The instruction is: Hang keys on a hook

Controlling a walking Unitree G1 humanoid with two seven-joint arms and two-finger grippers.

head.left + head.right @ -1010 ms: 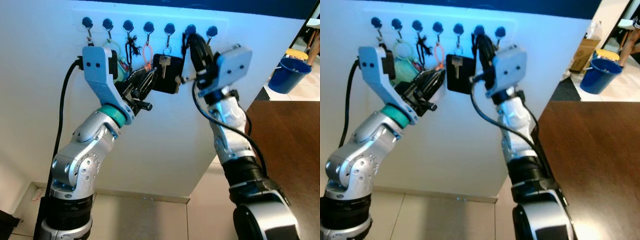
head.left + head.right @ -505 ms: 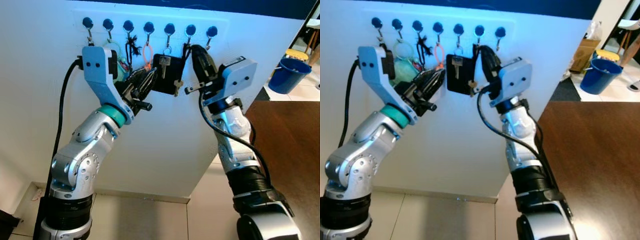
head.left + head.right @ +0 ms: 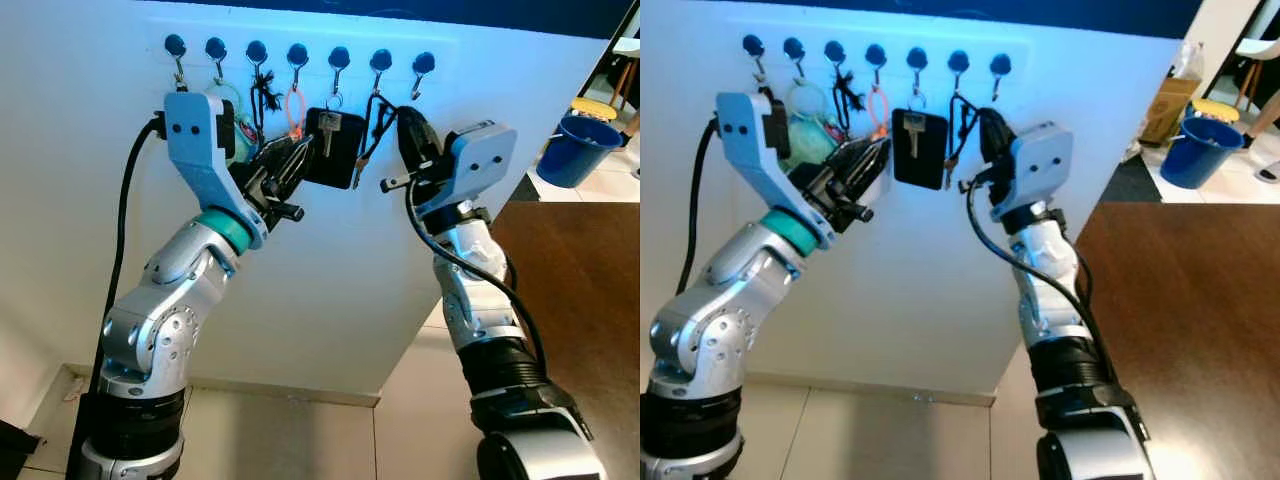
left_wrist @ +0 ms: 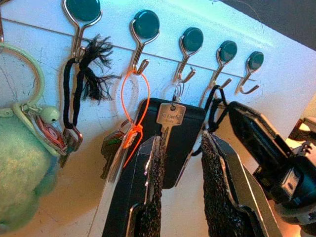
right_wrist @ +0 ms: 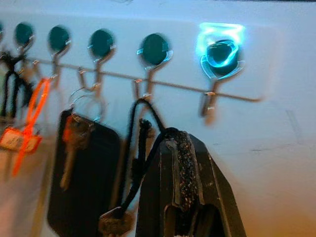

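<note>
Row of seven hooks (image 3: 297, 55) mounted high on wall (image 3: 330, 290). Tasselled cord (image 4: 84, 79) hung on third hook from left, thin loop with keys (image 4: 129, 116) on fourth, flat fob with key (image 4: 170, 133) on fifth, cord of keys (image 3: 368, 125) on sixth; seventh hook (image 3: 423, 66) bare. Left gripper (image 3: 285, 165) raised below third and fourth hooks, left of fob. Right gripper (image 3: 410, 125) positioned right of fob, gripping cord. Table (image 3: 590, 270) located to right, bucket (image 3: 576, 148) behind it.
</note>
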